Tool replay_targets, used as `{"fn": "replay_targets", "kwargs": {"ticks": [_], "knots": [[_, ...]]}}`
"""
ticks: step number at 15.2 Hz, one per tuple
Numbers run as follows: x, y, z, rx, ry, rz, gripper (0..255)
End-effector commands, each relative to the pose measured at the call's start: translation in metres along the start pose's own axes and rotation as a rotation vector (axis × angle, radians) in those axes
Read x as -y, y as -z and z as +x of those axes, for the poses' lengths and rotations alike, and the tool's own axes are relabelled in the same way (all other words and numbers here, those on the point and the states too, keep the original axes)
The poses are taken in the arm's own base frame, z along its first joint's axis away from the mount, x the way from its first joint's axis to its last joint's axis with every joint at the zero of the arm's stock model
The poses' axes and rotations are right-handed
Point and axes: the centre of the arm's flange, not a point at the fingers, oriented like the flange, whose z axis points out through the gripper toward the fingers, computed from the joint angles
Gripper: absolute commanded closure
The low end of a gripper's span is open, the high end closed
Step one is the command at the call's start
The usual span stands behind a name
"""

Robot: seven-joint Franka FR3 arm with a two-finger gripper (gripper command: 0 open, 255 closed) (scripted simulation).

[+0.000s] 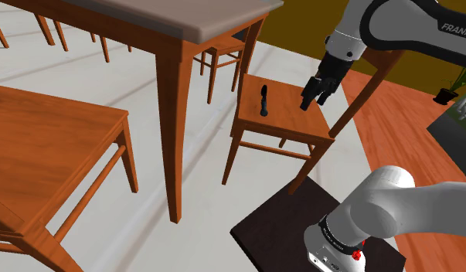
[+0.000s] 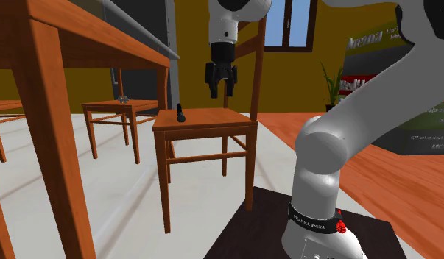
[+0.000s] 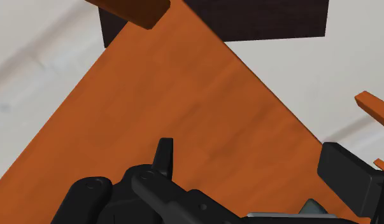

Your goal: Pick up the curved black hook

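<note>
A small curved black hook (image 1: pixel 263 100) lies on the wooden seat of a chair (image 1: pixel 289 120), toward the shoulder view's left side of the seat. In the second exterior view the hook (image 2: pixel 180 113) sits near the seat's (image 2: pixel 213 121) left edge. My black gripper (image 1: pixel 314 96) hangs above the seat, to the right of the hook and apart from it. It (image 2: pixel 220 90) points down with its fingers spread and nothing between them. In the wrist view the gripper (image 3: pixel 257 167) is open over bare orange seat wood (image 3: pixel 184 108).
A tall wooden table with a grey top (image 1: pixel 185 23) stands just left of the chair. Another wooden chair (image 1: pixel 45 139) fills the lower left. The chair's back post (image 1: pixel 370 77) rises right of the gripper. More chairs (image 2: pixel 121 110) stand behind.
</note>
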Motion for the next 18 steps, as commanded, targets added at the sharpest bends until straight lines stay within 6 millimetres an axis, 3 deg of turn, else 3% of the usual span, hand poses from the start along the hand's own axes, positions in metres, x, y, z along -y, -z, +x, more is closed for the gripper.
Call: {"fn": "replay_targets", "kwargs": {"ticks": [1,7,13,18], "knots": [[0.000,0.000,0.000,0.000,0.000,0.000,0],[0.036,-0.009,0.070,0.002,-0.331,0.000,0],[0.048,-0.019,0.147,0.005,-0.662,0.000,0],[0.048,-0.041,0.152,0.005,-0.683,0.000,0]]}}
